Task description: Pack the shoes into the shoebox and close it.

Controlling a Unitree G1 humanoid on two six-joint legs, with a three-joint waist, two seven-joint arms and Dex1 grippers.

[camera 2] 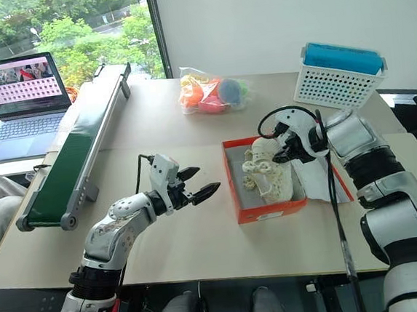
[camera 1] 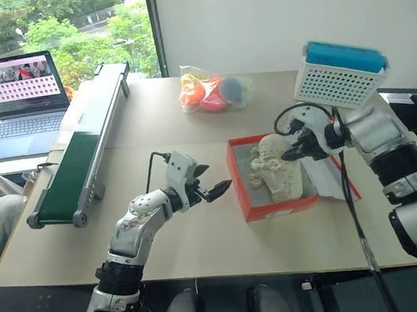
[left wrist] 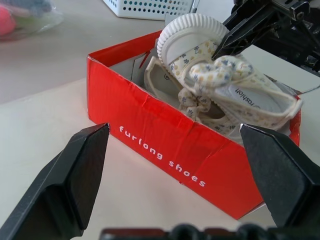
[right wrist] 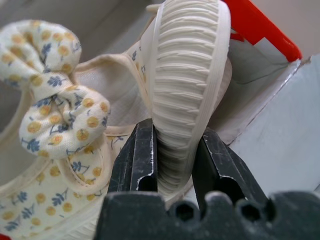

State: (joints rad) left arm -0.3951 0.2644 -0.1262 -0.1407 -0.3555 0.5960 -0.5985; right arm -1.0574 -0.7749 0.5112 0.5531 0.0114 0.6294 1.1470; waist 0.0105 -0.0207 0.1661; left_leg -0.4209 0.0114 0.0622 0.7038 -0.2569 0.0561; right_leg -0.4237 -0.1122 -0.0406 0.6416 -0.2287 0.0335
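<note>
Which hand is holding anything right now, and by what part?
The right hand grips one cream shoe by the edge of its ribbed sole, over the red shoebox. The left hand is open, holding nothing.

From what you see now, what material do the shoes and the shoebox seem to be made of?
The shoes: likely matte printed fabric uppers with small flowers and knotted bows, and a cream ribbed sole, probably rubber. The shoebox: red cardboard, slightly glossy, judging by creases and thin folded walls.

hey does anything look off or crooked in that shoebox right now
Yes. One cream floral shoe stands tilted on edge in the red shoebox, ribbed sole up above the rim, pinched by the right gripper. The other shoe lies on its side too, partly under it. The lid couldn't close like this.
</note>
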